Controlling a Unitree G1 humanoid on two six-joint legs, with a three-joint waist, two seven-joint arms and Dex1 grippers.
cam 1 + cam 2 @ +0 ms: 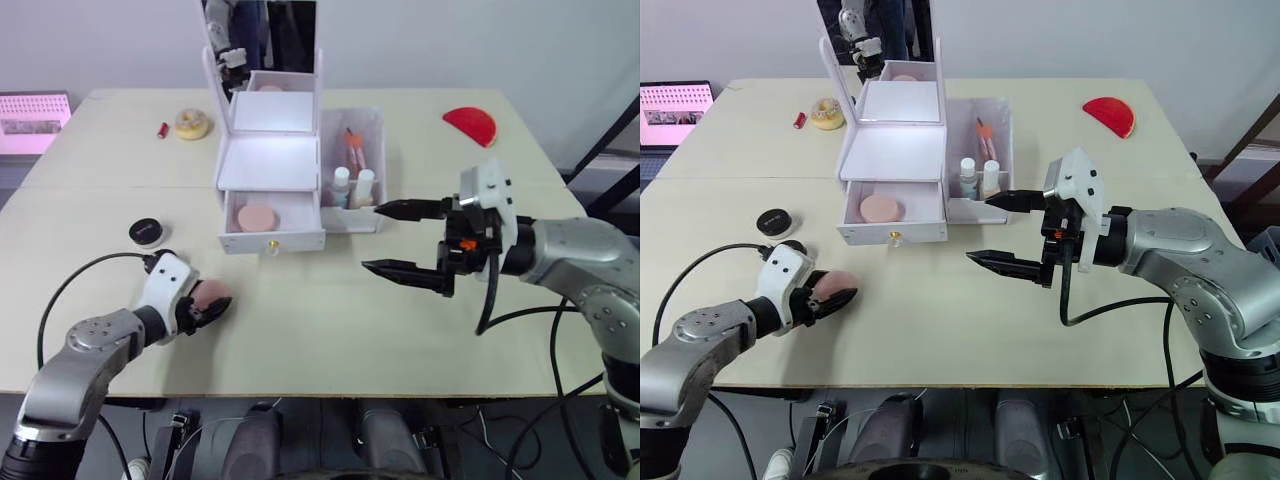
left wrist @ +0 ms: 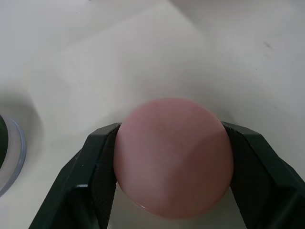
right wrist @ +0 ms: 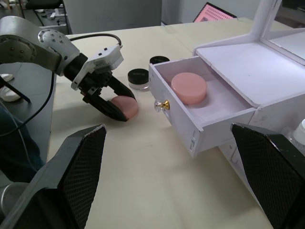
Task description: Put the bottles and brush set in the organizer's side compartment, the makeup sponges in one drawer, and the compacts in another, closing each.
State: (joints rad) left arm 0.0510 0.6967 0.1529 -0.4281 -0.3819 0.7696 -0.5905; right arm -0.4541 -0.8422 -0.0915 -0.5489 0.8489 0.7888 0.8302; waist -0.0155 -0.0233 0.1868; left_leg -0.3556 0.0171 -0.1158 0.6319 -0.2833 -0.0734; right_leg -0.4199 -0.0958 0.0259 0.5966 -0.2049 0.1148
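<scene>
Your left gripper (image 1: pixel 205 305) sits at the lower left of the head view, its two black fingers closed around a pink makeup sponge (image 2: pixel 174 157) that rests on the table (image 1: pixel 320 330). The wrist view shows the fingers pressing its opposite flanks across the widest part. Judging by its rounded, matte look, the sponge is light and soft, so it will squash rather than slip; a gentle squeeze across the middle should be enough (clamp harder and it may bulge out of the fingers).

The white organizer (image 1: pixel 270 165) stands upper centre with its lower drawer (image 1: pixel 272 222) pulled open and a second pink sponge (image 1: pixel 257 217) already lying inside. The small gold knob (image 3: pixel 162 105) on the drawer front is your handle for closing it.

Your right gripper (image 1: pixel 402 240) hovers at centre right, fingers spread wide and holding nothing, just in front of the side compartment (image 1: pixel 352 170) where two small white bottles (image 1: pixel 352 187) stand.

A black compact (image 1: pixel 148 232) lies left of the drawer, near the left gripper.

No brand, label or writing can be read on any item.
</scene>
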